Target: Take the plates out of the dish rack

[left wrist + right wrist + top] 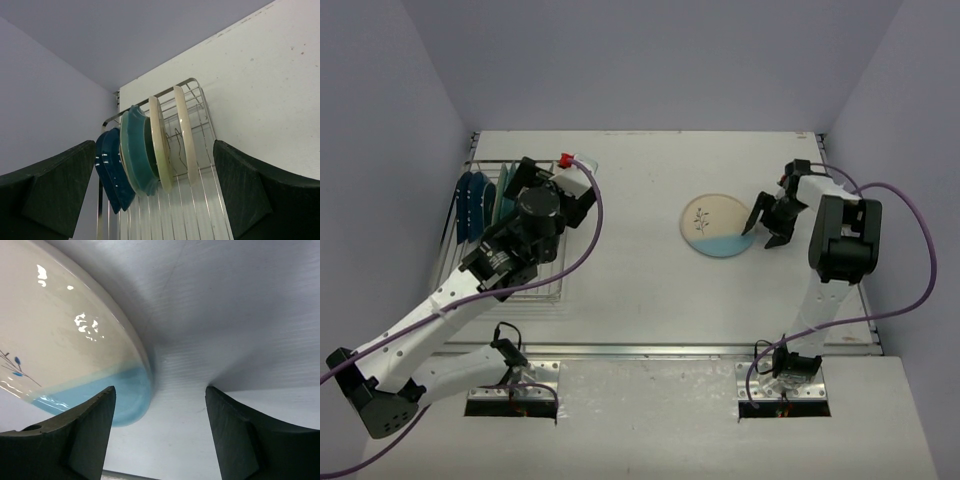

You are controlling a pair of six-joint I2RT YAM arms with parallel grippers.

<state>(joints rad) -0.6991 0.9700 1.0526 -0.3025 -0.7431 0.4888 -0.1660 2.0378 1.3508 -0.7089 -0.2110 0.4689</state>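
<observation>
A cream-and-light-blue plate with a dark sprig [718, 224] lies flat on the table. My right gripper [767, 228] is open just off its right edge. In the right wrist view the plate's blue rim [125, 395] sits by the left finger, with nothing held in the gripper [157, 435]. The dish rack [545, 285] stands at the left. Dark navy [112, 170], teal [137, 155] and two cream-edged plates [160, 145] stand upright in the rack [200, 100]. My left gripper [550, 188] hovers over the rack, wide open [155, 200], short of the plates.
The left wall [420, 200] runs close beside the rack. The back wall closes the table's far edge [650, 125]. A purple cable [595, 225] loops from the left wrist over the rack's right side. Bare table lies between rack and plate [630, 260].
</observation>
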